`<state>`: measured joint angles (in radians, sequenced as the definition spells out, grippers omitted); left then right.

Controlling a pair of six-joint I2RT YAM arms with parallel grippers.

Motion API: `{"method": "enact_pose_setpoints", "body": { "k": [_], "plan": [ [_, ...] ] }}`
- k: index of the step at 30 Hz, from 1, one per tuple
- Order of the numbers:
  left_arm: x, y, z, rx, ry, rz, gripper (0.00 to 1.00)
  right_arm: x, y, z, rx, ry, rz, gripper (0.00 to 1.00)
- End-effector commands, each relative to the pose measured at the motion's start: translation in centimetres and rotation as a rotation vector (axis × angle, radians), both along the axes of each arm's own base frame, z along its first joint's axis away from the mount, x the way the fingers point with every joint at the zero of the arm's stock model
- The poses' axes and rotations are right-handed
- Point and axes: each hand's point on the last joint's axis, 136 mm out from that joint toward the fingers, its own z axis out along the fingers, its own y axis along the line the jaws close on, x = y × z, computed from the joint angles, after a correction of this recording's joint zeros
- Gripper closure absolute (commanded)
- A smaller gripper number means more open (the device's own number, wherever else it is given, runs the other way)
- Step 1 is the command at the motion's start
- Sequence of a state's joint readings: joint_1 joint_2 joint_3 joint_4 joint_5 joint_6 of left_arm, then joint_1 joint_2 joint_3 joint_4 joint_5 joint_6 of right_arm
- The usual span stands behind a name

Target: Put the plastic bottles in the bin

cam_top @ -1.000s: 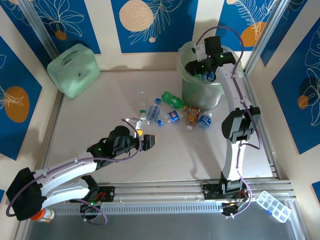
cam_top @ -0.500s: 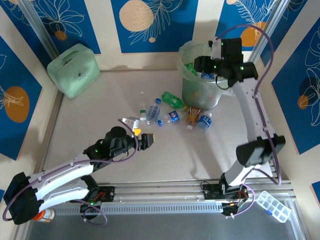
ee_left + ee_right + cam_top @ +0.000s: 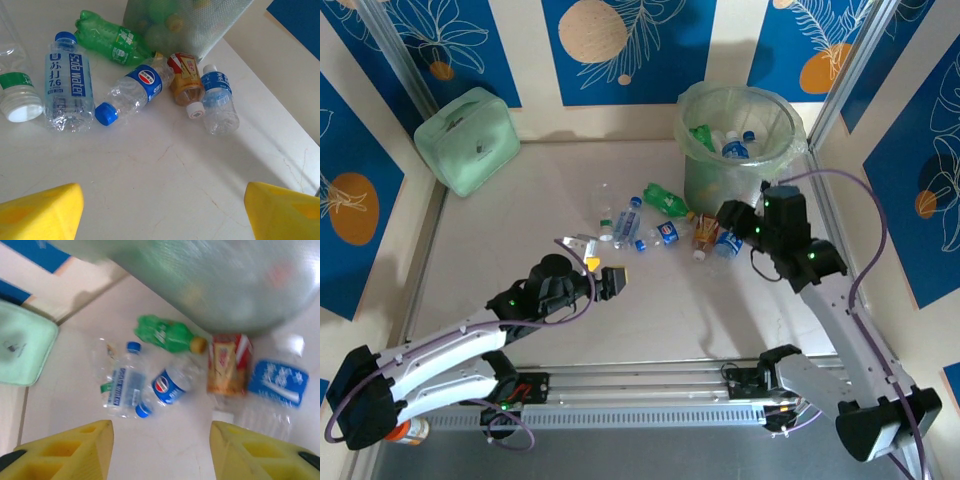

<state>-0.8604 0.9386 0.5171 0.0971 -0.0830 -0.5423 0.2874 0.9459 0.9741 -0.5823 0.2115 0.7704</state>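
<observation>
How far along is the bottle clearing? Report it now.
Done: several bottles already lie in the bin. In hand: nothing; left gripper and right gripper are both open and empty. Remaining: at least six bottles on the table, including the green bottle and Pepsi bottle.

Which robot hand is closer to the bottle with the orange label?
Right. The right gripper hangs close to the orange-labelled bottle, on its right side; the left gripper sits farther off, toward the near left.
</observation>
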Motion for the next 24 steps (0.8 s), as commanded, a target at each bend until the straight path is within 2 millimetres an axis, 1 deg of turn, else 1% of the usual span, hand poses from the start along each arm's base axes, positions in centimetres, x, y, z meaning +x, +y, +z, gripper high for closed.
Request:
{"method": "enact_pose_setpoints", "body": {
  "k": [1, 3, 5, 9, 11, 14, 18, 21, 24],
  "plan": [
    [0.0, -0.2, -0.6, 0.011, 0.002, 0.001, 0.17, 0.1, -1.1, -4.3, 0.035, 0.092, -0.135, 0.38],
    [0.1, -0.2, -0.7, 0.017, 0.003, 0.003, 0.17, 0.2, -1.6, -6.9, 0.032, 0.147, -0.165, 0.32],
    [0.2, -0.1, -1.0, 0.026, 0.004, 0.008, 0.17, 0.7, -1.7, -8.8, 0.04, 0.19, -0.178, 0.29],
    [0.4, 0.0, -1.3, 0.041, 0.004, 0.018, 0.16, 1.7, -1.7, -11.9, 0.046, 0.261, -0.204, 0.25],
    [0.4, 0.0, -1.4, 0.044, 0.005, 0.016, 0.16, 2.5, -1.6, -12.9, 0.044, 0.274, -0.201, 0.25],
    [0.5, 0.0, -1.4, 0.049, 0.004, 0.016, 0.16, 3.0, -2.2, -14.4, 0.034, 0.308, -0.238, 0.24],
    [0.5, 0.0, -1.5, 0.053, 0.002, 0.021, 0.16, 2.9, -3.6, -16.5, 0.028, 0.334, -0.301, 0.24],
    [0.5, -0.1, -1.6, 0.054, 0.006, 0.017, 0.16, 2.6, -4.0, -17.2, 0.027, 0.338, -0.313, 0.24],
    [0.5, -0.3, -1.7, 0.054, 0.011, 0.01, 0.16, 2.7, -3.8, -17.6, 0.027, 0.336, -0.309, 0.24]
  ]
}}
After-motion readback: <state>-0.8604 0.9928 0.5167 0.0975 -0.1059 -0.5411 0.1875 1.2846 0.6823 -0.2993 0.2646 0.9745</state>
